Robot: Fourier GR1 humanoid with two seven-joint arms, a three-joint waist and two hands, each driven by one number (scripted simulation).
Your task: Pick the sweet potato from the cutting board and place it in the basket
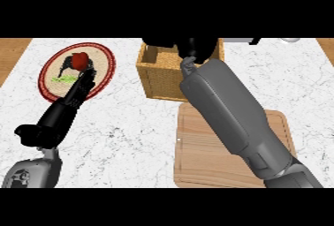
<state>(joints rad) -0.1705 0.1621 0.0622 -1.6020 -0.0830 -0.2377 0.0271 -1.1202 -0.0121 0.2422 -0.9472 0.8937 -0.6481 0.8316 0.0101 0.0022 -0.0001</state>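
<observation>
The wicker basket (160, 81) stands at the back middle of the marble counter. My right forearm (228, 114) stretches across the wooden cutting board (195, 152), and my right hand (198, 47) hovers over the basket's open top. The sweet potato shows nowhere; neither the bare part of the board nor the visible part of the basket shows it, and the arm hides the rest. My left hand (73, 95) lies open at the left, its straight fingers over the near rim of a plate.
A red-rimmed round plate (43, 77) at the back left carries a red item (79, 61) and some green bits (65, 80). Wooden strips (12, 53) border the counter at both sides. A white object (291, 40) peeks in at the top right.
</observation>
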